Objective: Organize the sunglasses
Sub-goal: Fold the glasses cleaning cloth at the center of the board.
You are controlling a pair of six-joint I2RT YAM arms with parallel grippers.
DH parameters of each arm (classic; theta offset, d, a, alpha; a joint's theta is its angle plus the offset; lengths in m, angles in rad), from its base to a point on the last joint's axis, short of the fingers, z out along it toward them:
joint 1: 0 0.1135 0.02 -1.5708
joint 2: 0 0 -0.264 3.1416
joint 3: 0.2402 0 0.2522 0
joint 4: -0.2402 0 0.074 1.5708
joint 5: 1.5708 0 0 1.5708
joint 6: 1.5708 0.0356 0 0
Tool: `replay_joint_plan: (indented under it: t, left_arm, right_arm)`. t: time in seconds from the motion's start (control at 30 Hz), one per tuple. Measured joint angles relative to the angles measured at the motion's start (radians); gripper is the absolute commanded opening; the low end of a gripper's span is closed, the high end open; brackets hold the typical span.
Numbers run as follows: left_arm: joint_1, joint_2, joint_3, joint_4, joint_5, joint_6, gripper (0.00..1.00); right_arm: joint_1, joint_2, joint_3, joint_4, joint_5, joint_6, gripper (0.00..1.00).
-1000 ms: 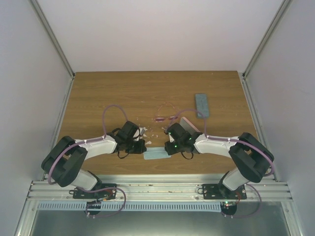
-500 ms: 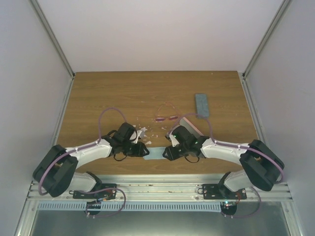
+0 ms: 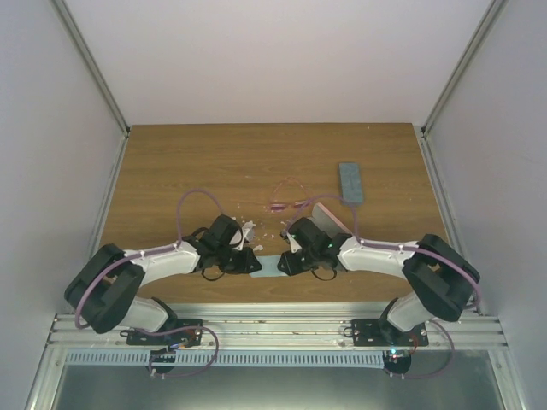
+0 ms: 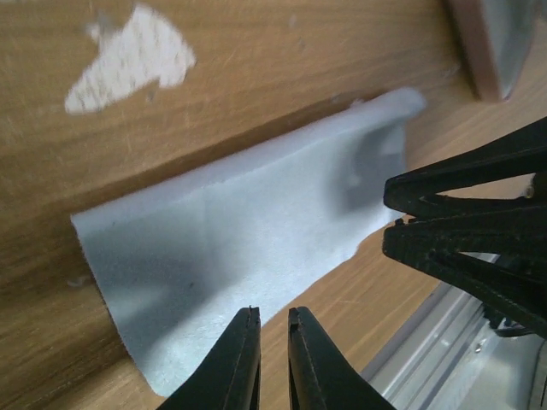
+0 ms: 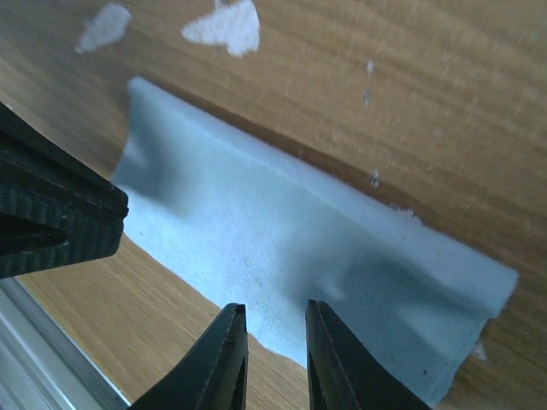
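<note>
Cloth (image 4: 248,222), light blue, lies by table (image 3: 188,162) near edge. Left gripper (image 4: 272,314) and right gripper (image 5: 272,309) hover at its rim, fingers narrowly apart, nothing visibly between. Pink sunglasses (image 3: 289,203) sit mid-table, just behind right gripper.

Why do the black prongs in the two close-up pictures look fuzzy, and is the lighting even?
Left wrist: the left gripper sits near the lens, so its edges blur; soft shadows grey the cloth. Right wrist: same blur on the right gripper. Top external: flat, even light; the pink sunglasses barely resolve.
</note>
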Motion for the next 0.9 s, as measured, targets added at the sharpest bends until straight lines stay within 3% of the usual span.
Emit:
replay_joint_plan:
  t: [0.33, 0.63, 0.9]
  left_arm:
    - [-0.054, 0.058, -0.043, 0.04, -0.037, -0.056, 0.1]
    - [-0.062, 0.03, -0.047, 0.019, -0.061, -0.059, 0.11]
    - [-0.064, 0.027, 0.023, 0.012, -0.15, -0.11, 0.06]
  right_arm:
    - [0.03, 0.013, -0.048, 0.007, 0.045, 0.091, 0.2]
    - [0.036, -0.036, -0.011, -0.18, 0.288, 0.132, 0.26]
    - [0.041, 0.021, 0.106, -0.109, 0.246, 0.105, 0.22]
